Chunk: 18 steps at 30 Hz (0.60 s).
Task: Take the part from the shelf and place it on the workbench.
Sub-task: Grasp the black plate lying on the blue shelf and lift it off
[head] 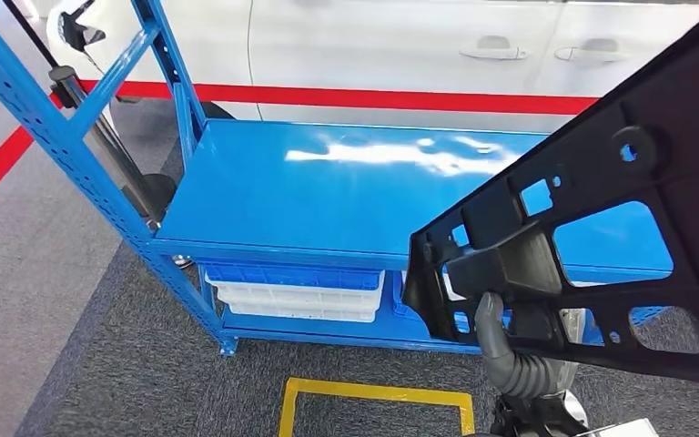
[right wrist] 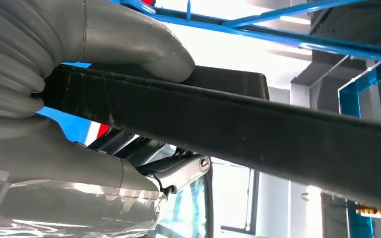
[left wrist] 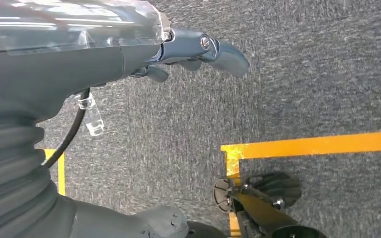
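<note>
A large black plastic part [head: 601,218] with several cut-outs fills the right side of the head view, tilted, above the blue shelf's top deck [head: 328,182]. My right hand [head: 501,337] grips its lower edge from below, thumb up against it. In the right wrist view the thumb [right wrist: 144,44] and the fingers [right wrist: 178,171] clamp the part's black edge [right wrist: 258,124]. My left hand [left wrist: 193,52] hangs over grey carpet with its fingers loosely extended and nothing in it.
The blue steel shelf has an upright post [head: 64,137] at left and a white-and-blue bin [head: 296,291] on the lower level. A white car [head: 419,45] and red barrier belt [head: 373,96] lie behind. Yellow floor tape [head: 373,396] marks the carpet in front.
</note>
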Each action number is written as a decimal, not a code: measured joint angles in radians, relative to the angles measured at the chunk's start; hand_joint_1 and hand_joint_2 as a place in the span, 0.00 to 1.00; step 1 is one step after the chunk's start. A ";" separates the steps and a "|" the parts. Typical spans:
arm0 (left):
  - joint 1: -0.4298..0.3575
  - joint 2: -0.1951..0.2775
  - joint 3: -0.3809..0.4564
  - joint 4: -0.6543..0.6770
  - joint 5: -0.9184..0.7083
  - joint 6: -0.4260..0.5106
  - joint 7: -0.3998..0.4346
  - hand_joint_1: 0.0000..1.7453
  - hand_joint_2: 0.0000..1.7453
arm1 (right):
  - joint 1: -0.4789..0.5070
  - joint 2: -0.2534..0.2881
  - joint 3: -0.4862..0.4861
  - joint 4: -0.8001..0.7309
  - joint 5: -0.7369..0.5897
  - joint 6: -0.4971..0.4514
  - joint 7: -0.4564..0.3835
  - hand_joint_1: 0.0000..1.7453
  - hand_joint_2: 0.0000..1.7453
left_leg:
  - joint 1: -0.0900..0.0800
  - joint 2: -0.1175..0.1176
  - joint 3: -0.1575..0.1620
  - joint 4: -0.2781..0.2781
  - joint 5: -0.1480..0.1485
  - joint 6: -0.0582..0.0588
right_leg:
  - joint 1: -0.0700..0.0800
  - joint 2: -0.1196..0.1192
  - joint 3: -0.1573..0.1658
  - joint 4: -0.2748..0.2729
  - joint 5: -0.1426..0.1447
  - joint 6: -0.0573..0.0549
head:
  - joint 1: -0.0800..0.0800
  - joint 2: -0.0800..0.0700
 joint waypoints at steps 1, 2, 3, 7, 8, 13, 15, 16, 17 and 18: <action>0.000 0.000 0.000 0.000 -0.001 0.000 0.000 0.00 1.00 | 0.004 0.005 -0.001 -0.001 0.002 -0.002 0.000 1.00 1.00 | 0.001 -0.001 -0.012 0.027 -0.033 -0.006 | -0.003 -0.002 -0.012 -0.002 0.012 -0.008 | -0.002 0.000; 0.000 0.000 0.000 0.000 -0.001 0.001 0.000 0.00 1.00 | 0.008 0.009 -0.002 -0.002 0.006 -0.004 0.000 1.00 1.00 | 0.004 -0.001 -0.027 0.071 -0.081 -0.010 | -0.003 -0.003 -0.025 -0.003 0.024 -0.013 | -0.005 0.000; 0.000 0.000 0.000 0.000 -0.002 0.001 0.000 0.00 1.00 | 0.013 0.012 -0.004 -0.002 0.011 -0.008 -0.001 1.00 1.00 | 0.006 -0.002 -0.043 0.130 -0.131 -0.015 | -0.003 -0.003 -0.040 -0.002 0.035 -0.017 | -0.007 0.000; 0.000 -0.001 0.001 0.000 -0.008 0.002 -0.003 0.00 1.00 | 0.039 0.021 -0.012 -0.003 0.029 -0.012 -0.002 1.00 1.00 | 0.013 -0.002 -0.021 0.244 -0.152 -0.022 | -0.002 -0.004 -0.106 0.005 0.081 -0.011 | -0.008 0.000; -0.001 -0.001 0.001 0.000 -0.009 0.002 -0.004 0.00 1.00 | 0.045 0.022 -0.013 -0.003 0.031 -0.012 -0.002 1.00 1.00 | 0.014 -0.002 0.021 0.201 -0.121 -0.021 | -0.003 -0.004 -0.123 0.009 0.092 -0.008 | -0.008 0.000; -0.007 -0.001 0.003 0.000 -0.014 0.002 -0.007 0.00 1.00 | 0.077 0.035 -0.027 -0.003 0.034 -0.014 0.022 1.00 1.00 | 0.004 -0.006 0.195 -0.059 -0.125 0.005 | -0.003 -0.007 -0.151 0.013 0.140 0.022 | -0.010 0.000; -0.008 -0.002 0.003 0.000 -0.019 0.001 -0.005 0.00 1.00 | 0.093 0.042 -0.039 0.000 0.033 -0.019 0.028 1.00 1.00 | 0.005 -0.003 0.179 -0.061 -0.102 0.021 | -0.007 -0.006 -0.155 0.013 0.139 0.035 | -0.012 0.000; -0.008 -0.002 0.004 0.000 -0.022 0.001 -0.003 0.00 1.00 | 0.101 0.046 -0.047 0.002 0.031 -0.022 0.029 1.00 1.00 | 0.007 -0.001 0.168 -0.064 -0.088 0.029 | -0.008 -0.004 -0.163 0.030 0.111 0.039 | -0.010 0.000; -0.007 -0.003 0.004 0.000 -0.023 0.001 -0.002 0.00 1.00 | 0.108 0.049 -0.054 0.004 0.030 -0.025 0.029 1.00 1.00 | 0.008 0.002 0.154 -0.066 -0.074 0.037 | -0.009 -0.002 -0.175 0.067 0.063 0.041 | -0.008 0.000; -0.007 -0.003 0.005 0.000 -0.023 0.001 -0.001 0.00 1.00 | 0.113 0.051 -0.061 0.006 0.029 -0.028 0.029 1.00 1.00 | 0.006 0.003 0.137 -0.065 -0.061 0.042 | -0.010 -0.001 -0.191 0.125 0.005 0.044 | -0.006 0.000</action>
